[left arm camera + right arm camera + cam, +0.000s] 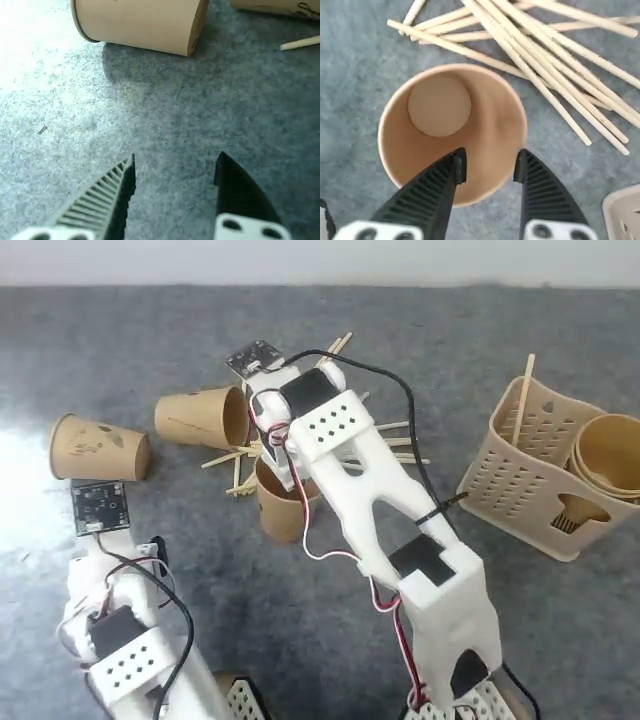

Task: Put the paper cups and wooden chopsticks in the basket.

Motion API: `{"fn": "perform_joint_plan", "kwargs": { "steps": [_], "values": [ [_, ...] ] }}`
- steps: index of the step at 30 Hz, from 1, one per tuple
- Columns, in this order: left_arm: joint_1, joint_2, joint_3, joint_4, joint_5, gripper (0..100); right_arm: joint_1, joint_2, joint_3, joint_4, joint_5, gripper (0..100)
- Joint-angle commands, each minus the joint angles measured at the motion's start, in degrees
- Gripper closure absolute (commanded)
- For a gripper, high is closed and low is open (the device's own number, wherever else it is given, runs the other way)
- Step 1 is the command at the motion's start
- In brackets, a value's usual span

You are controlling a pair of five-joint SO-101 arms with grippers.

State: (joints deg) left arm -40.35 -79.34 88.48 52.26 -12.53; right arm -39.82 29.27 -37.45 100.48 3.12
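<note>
A: Where do we have the right gripper [487, 160]?
B: We have it above the standing cup [490, 110], pointing down at its mouth. The jaws are partly apart with nothing between them. Both tips hang over the mouth, one close to the rim. We cannot tell whether either touches the paper.

A: And where is that cup?
B: We see it upright in the middle of the table [560, 630], just beside the chopsticks [545, 65]. They lie fanned out in a loose heap, and one runs right past the cup's rim.

A: What about the left gripper [176, 165]?
B: We hold it low over the table at the front left, jaws wide apart and empty. Ahead of it the left cup [140, 22] lies on its side. The second cup [203, 418] lies on its side too, between the left cup and the chopsticks.

A: And the basket [520, 480]?
B: We find it well apart on the right side. The stacked cups [612, 452] sit in one compartment, and one stick [521, 405] stands in another.
</note>
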Motion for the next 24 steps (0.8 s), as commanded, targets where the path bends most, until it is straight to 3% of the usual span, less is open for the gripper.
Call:
{"fn": "perform_joint_plan", "kwargs": {
  "steps": [1, 11, 24],
  "values": [
    [0.3, -0.9, -0.2, 0.2, -0.9, 75, -1.7, 0.4, -5.4, 2.6, 0.5, 85.2],
    [0.3, -0.9, 0.0, -0.4, -0.9, 75, -1.0, -10.0, -4.7, 2.6, 0.6, 85.2],
    [0.3, -0.9, 0.0, -0.5, -0.8, 75, 0.4, -10.2, -0.9, 2.2, 0.6, 85.2]
  ]
}}
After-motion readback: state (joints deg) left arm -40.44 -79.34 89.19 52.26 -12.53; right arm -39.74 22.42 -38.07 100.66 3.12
